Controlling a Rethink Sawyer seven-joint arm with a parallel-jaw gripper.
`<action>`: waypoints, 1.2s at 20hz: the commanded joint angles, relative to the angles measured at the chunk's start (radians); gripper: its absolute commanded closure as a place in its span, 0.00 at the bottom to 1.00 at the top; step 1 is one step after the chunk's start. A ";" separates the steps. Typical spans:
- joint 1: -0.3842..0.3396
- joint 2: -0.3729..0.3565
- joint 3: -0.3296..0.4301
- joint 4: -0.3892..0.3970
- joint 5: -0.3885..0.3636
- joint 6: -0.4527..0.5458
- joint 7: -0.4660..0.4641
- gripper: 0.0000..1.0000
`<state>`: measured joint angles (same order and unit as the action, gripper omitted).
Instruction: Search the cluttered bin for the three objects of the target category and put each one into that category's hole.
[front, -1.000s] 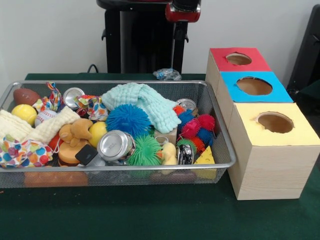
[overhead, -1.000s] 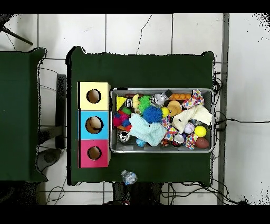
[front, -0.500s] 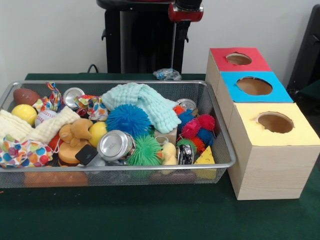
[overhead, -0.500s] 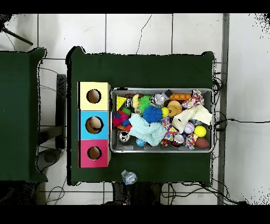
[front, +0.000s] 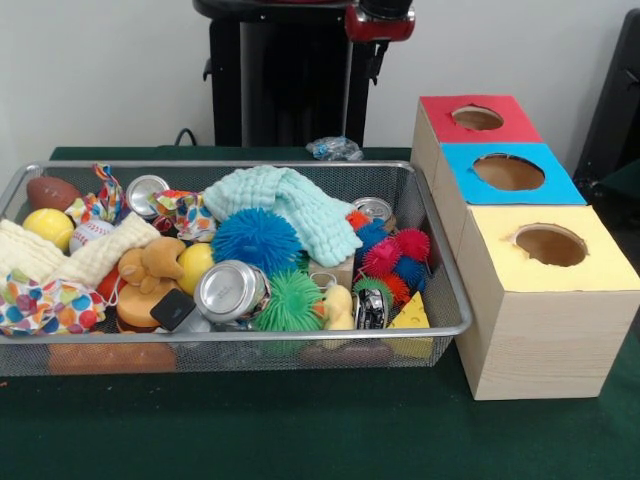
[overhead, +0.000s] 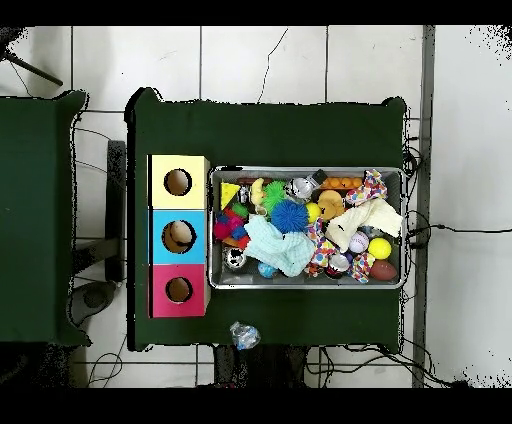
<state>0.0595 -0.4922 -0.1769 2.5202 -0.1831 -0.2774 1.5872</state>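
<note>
Silver wire-mesh bin (front: 440, 330) is packed tight, so grabbing one crushed aluminium can (front: 230, 291) could drag neighbours out. Can't tell the tool's state.

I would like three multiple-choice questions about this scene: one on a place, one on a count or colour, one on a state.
1. Where is the yellow-topped box in the front view?
A. nearest the camera
B. middle of the row
C. farthest away

2. How many boxes with holes stand beside the wire bin?
A. two
B. three
C. four

3. The crushed can in the bin:
A. stands upright
B. lies on its side
C. hangs over the rim

Key: 1 A, it closes the row in front; 2 B, red, blue, yellow; 3 B, its round end faces the camera.
</note>
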 joint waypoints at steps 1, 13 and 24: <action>0.002 0.068 0.058 -0.029 0.046 -0.093 0.285 1.00; -0.008 0.113 0.027 -0.012 0.019 -0.224 0.303 1.00; -0.026 0.172 0.012 -0.027 0.005 -0.280 0.309 0.00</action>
<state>0.0645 -0.4178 -0.1771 2.5444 -0.1827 -0.4942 1.6302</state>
